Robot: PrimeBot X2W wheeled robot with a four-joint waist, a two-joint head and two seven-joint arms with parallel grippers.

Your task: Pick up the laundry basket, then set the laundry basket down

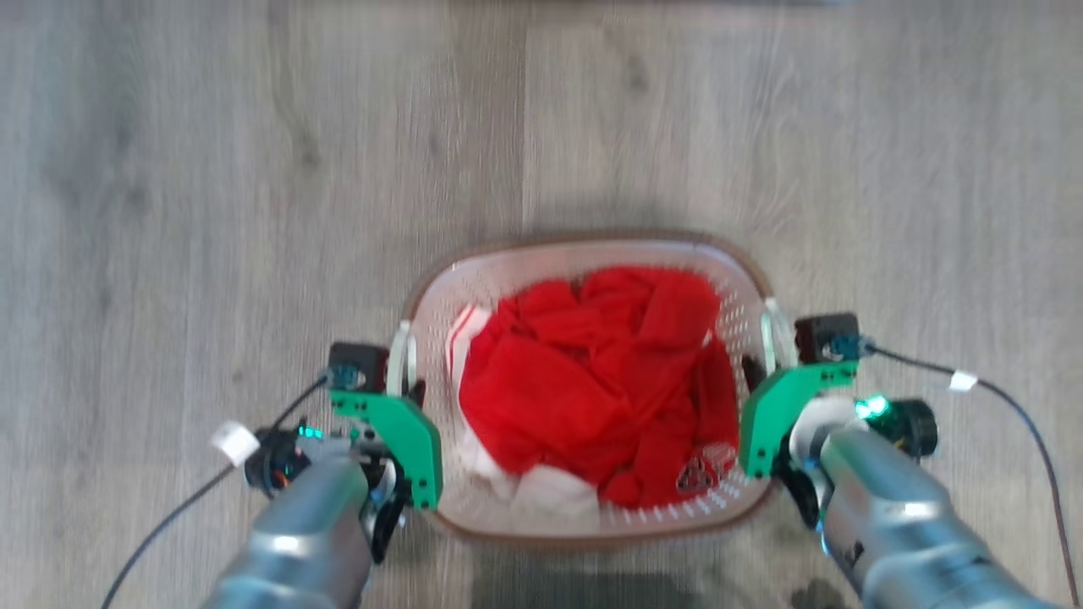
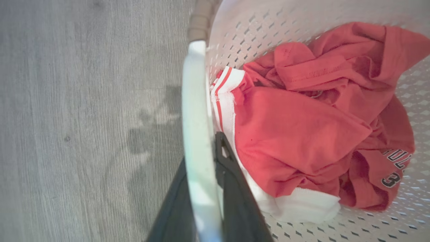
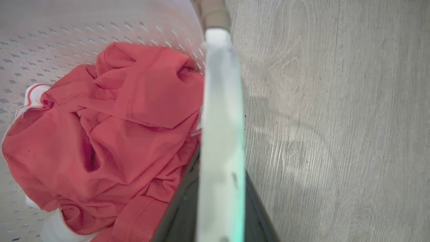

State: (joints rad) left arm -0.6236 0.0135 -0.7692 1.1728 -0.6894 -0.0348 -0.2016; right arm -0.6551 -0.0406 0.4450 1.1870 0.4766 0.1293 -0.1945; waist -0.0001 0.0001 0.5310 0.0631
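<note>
Both clamped on the laundry basket [image 1: 592, 247] at lower centre, left end effector [image 2: 201, 188], right end effector [image 3: 220, 188], red clothes [image 1: 592, 372] inside.

Your left gripper [image 1: 412, 385] and right gripper [image 1: 751, 376] both point mostly down. Each has its two dark fingers clamped on a side handle of the laundry basket [image 1: 584, 244], one finger inside and one outside. Your left forearm [image 1: 305, 541] and right forearm [image 1: 897, 524] angle slightly inward.
</note>
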